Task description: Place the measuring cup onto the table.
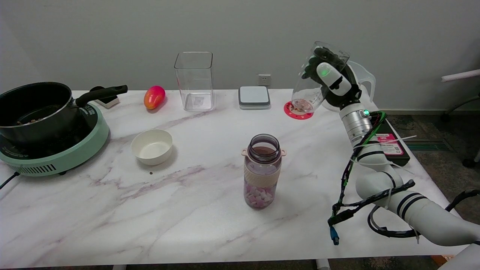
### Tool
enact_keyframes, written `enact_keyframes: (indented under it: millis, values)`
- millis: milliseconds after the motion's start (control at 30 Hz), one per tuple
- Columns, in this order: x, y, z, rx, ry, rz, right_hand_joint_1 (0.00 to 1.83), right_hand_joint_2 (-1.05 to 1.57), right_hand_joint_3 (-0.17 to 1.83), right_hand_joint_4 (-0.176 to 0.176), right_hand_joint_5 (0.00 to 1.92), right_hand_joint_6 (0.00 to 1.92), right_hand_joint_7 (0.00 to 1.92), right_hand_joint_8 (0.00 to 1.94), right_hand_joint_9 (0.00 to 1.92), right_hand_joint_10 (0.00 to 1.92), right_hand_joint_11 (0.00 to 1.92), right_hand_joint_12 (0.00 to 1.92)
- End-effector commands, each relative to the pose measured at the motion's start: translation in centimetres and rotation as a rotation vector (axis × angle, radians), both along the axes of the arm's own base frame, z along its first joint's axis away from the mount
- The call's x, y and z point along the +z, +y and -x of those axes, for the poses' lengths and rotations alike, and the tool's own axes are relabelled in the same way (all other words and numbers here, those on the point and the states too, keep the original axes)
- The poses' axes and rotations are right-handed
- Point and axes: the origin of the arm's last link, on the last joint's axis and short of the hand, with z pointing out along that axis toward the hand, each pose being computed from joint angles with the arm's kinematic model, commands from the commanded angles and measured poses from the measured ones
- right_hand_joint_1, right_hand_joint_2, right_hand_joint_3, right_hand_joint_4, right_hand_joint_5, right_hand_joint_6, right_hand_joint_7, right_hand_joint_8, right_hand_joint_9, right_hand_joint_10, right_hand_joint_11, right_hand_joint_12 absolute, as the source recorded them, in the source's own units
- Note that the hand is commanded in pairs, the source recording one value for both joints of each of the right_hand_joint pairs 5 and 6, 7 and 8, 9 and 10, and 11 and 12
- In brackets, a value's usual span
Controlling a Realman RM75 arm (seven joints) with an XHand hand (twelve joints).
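Observation:
My right hand (332, 80) grips a clear cup (308, 93) and holds it in the air at the table's far right. The cup is tilted, its mouth up and to the right, its base down and to the left. The base hangs just above a red coaster (294, 113) on the marble table (187, 210). Behind the hand stands a clear measuring jug (366, 77) with a handle, mostly hidden by the hand and the cup.
A bottle (262, 176) with pink and white pieces stands mid-table. A white bowl (152, 146), a black pot (33, 108) on a green cooker (56, 150), a mango (154, 96), a tall clear container (194, 80), a small scale (254, 97) and a black box (390, 148) are around.

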Motion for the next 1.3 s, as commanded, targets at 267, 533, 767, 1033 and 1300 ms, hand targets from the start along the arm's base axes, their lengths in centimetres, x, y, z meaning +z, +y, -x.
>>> enact_keyframes:
  millis: [267,533,767,1033,1300]
  values:
    - [-0.5,-0.1,0.4,0.021,-0.102,-0.129,1.46,0.73,0.77,0.000,1.43,1.43,1.31,1.31,1.27,1.27,1.13,1.13]
    - [-1.1,-0.4,-0.5,0.003,0.003,-0.218,1.44,0.78,0.71,0.000,1.45,1.45,1.32,1.32,1.27,1.27,1.14,1.14]
    - [-1.2,-0.2,-0.7,-0.032,0.014,-0.220,1.41,0.85,0.63,0.000,1.50,1.50,1.33,1.33,1.27,1.27,1.15,1.15]
    - [-1.6,0.2,0.2,-0.080,0.114,-0.250,1.39,0.84,0.61,0.000,1.52,1.52,1.31,1.31,1.24,1.24,1.13,1.13]
    - [-1.2,0.7,1.2,-0.047,-0.047,-0.197,1.42,0.66,0.73,0.000,1.41,1.41,1.27,1.27,1.22,1.22,1.09,1.09]
